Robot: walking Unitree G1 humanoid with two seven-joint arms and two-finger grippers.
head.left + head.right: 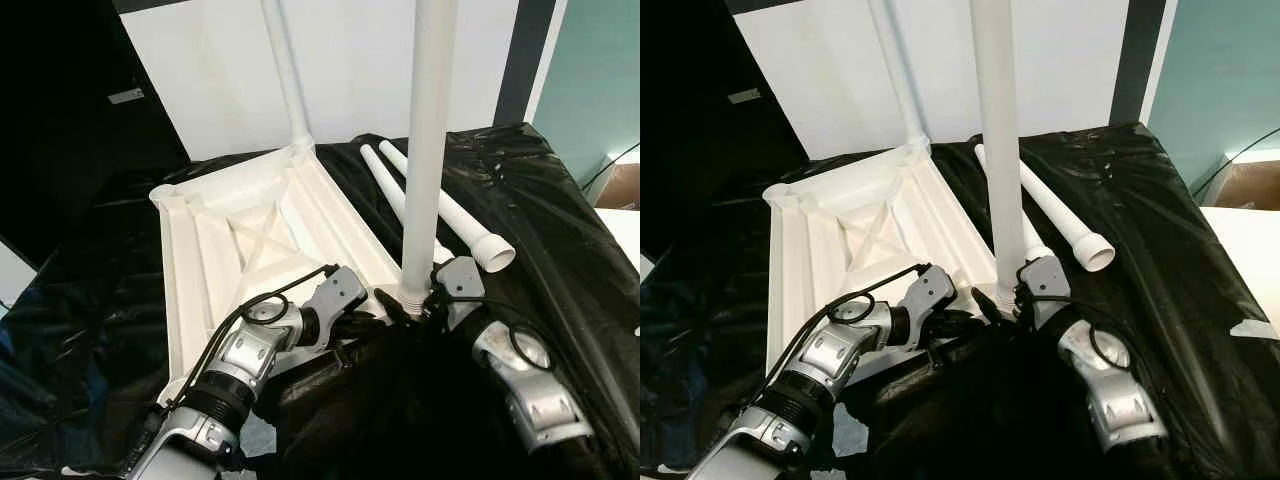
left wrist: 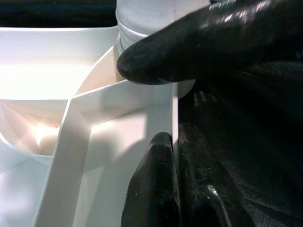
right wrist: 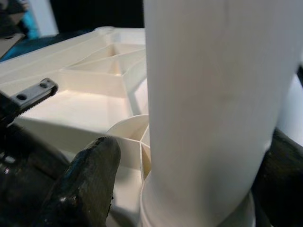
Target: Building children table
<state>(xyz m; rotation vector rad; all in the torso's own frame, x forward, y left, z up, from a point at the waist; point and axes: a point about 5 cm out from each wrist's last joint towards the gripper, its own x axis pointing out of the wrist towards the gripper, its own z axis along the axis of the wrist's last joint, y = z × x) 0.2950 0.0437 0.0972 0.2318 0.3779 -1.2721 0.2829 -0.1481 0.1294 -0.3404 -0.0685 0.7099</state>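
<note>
So the white tabletop [image 1: 270, 240] is lying upside down on the black plastic sheet [image 1: 560, 230] that covers the worktop, ribbed underside facing up, sitting toward the left half and reaching close to the near edge. One leg [image 1: 287, 70] is already standing in its far corner socket, long axis running up out of frame with a bit of a lean. A second leg [image 1: 428, 150] stands upright in the near right corner socket, straight up and down, its ringed base right at the socket.

The right claw [image 1: 425, 300] is open around the base of that near leg; the right wrist view shows a black finger [image 3: 85, 184] on either side of the white tube. The left claw [image 1: 375, 310] comes in from the left and pinches the thin rim wall of the tabletop right beside that same socket, fingers [image 2: 156, 189] pressed on both sides of the wall in the left wrist view.

Two spare legs [image 1: 440, 205] lie flat on the sheet just right of the tabletop, side by side, long axes running from the far edge toward the near right, the flared open end of one pointing at the near right
</note>
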